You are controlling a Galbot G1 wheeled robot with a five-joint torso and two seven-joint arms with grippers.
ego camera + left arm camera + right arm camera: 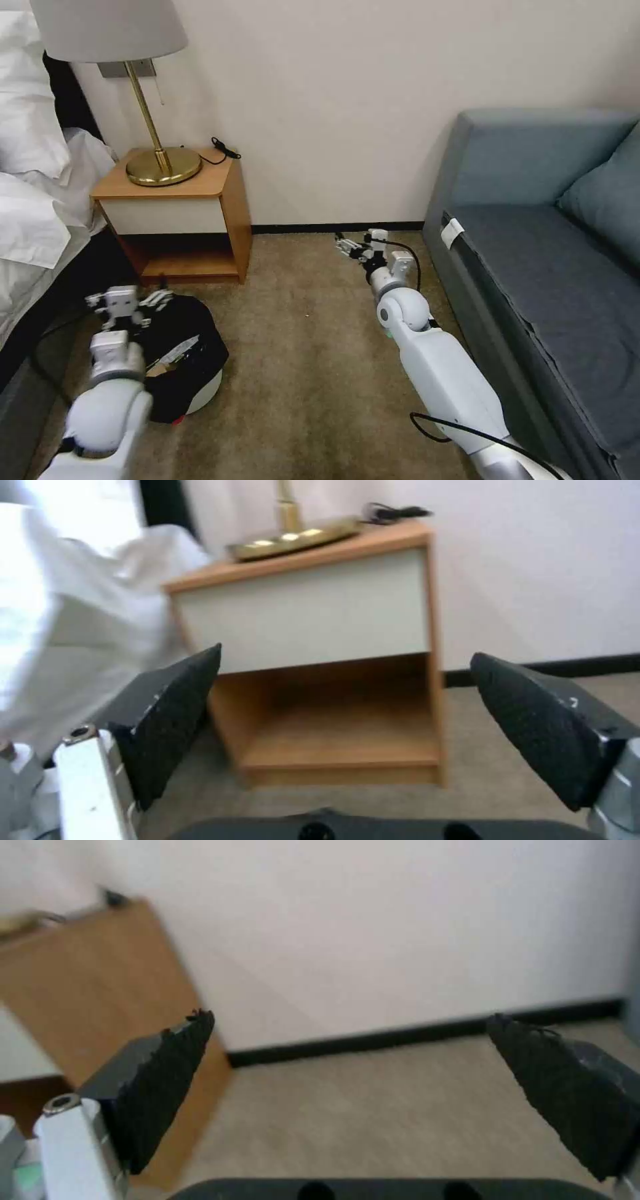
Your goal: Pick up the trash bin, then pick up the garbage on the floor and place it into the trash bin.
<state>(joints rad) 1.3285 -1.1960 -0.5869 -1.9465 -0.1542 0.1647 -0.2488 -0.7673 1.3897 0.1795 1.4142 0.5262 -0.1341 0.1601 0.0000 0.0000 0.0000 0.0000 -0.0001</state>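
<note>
2 grippers are spread wide, holding nothing: left gripper (143,301) over the trash bin (193,373), right gripper (350,247) above carpet; the crinkly bag may snag it.

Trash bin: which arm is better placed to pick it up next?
Left, probably. The left end effector hangs open right above the trash bin by the bed, while the right end effector, also open, is out over bare carpet near the sofa.
</note>
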